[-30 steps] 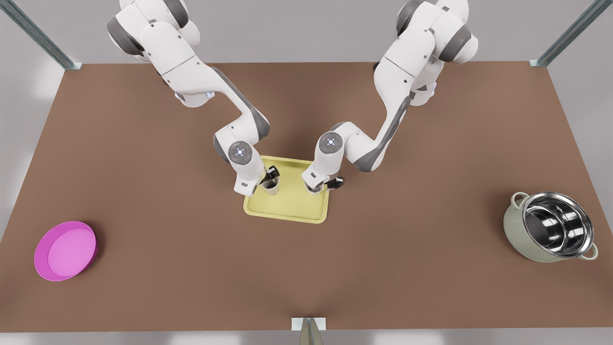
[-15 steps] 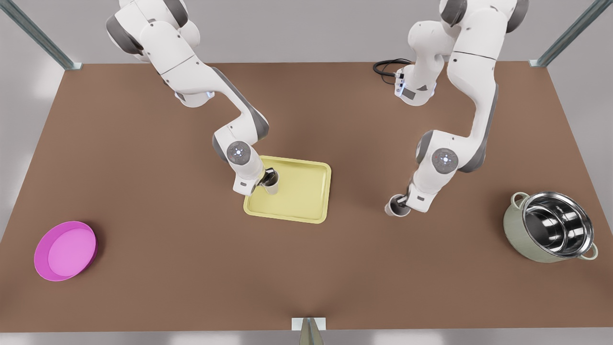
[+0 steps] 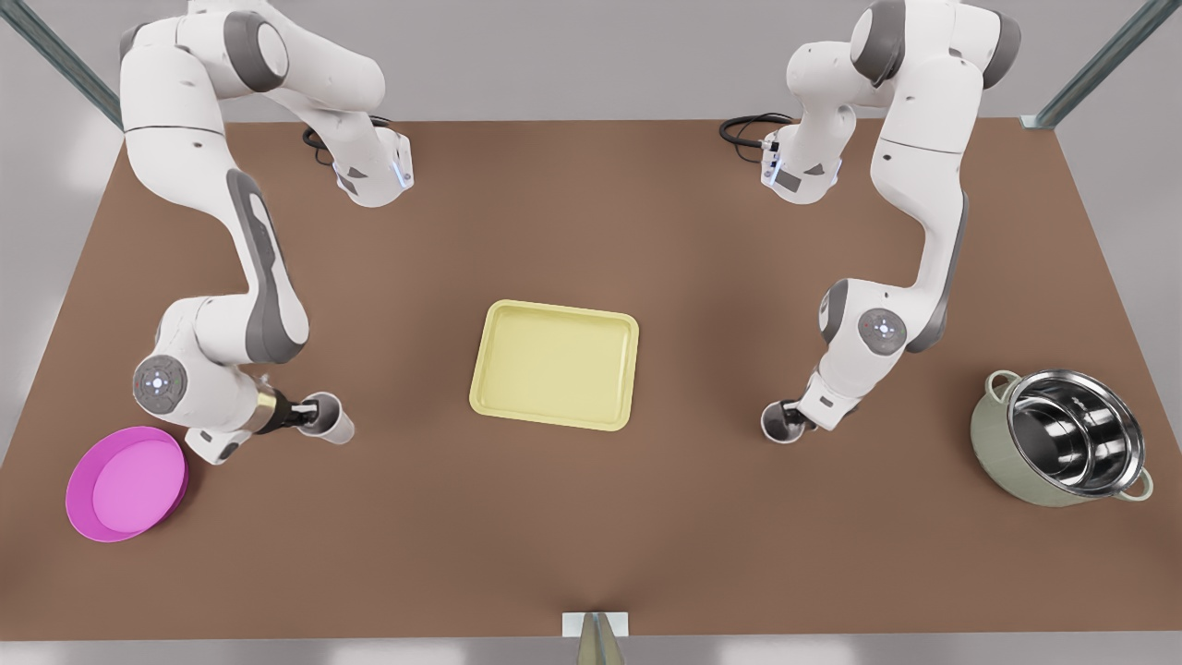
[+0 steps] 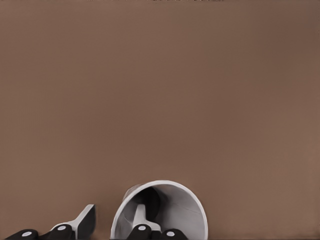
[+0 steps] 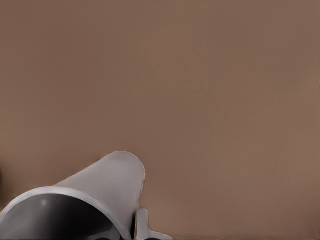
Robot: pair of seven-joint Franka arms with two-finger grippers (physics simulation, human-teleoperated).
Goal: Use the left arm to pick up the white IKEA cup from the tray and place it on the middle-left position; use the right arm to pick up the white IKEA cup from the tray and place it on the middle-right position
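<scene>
The pale-yellow tray (image 3: 554, 365) lies bare at the table's centre. One white cup (image 3: 338, 426) stands on the brown tabletop toward the front view's left. My left gripper (image 3: 309, 414) straddles its rim. In the left wrist view, one finger (image 4: 140, 220) is inside the cup (image 4: 165, 205) and the other stands well off its outer wall, so the gripper (image 4: 116, 207) is open. Toward the front view's right, my right gripper (image 3: 791, 416) is shut on the rim of the second white cup (image 3: 777, 428), at or just above the table. One finger (image 5: 142, 222) presses its wall (image 5: 100, 185).
A round magenta dish (image 3: 125, 482) sits close to the left arm's wrist at the front left. A steel-lined pot (image 3: 1062, 450) stands at the far right. Cables (image 3: 743, 129) lie near the right arm's base.
The left arm carried its cup off the tray to the table's left, and its fingers now stand apart. The right arm shifted its cup slightly toward the table's front.
</scene>
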